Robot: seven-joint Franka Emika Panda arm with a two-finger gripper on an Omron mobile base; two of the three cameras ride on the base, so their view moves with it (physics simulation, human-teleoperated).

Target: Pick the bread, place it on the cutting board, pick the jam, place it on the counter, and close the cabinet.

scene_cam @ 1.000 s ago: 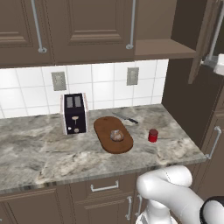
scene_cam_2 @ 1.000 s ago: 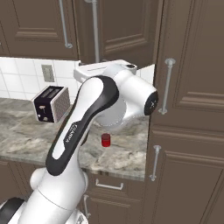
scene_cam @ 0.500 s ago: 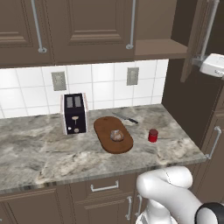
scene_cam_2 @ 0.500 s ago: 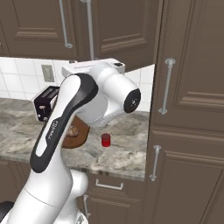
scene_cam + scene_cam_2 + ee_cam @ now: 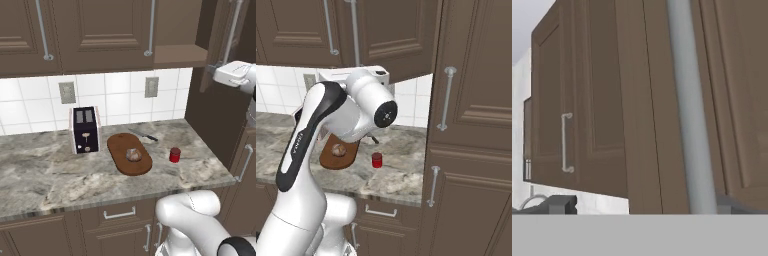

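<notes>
Black toaster (image 5: 84, 129) and knife (image 5: 142, 135) flank the cutting board (image 5: 129, 153).

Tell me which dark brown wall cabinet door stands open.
The rightmost dark brown panelled door, swung out beside the white gripper; the other wall doors sit flush.

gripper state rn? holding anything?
Gripper: open, holding nothing; it is up at the open cabinet door, beside its bar handle.
</notes>
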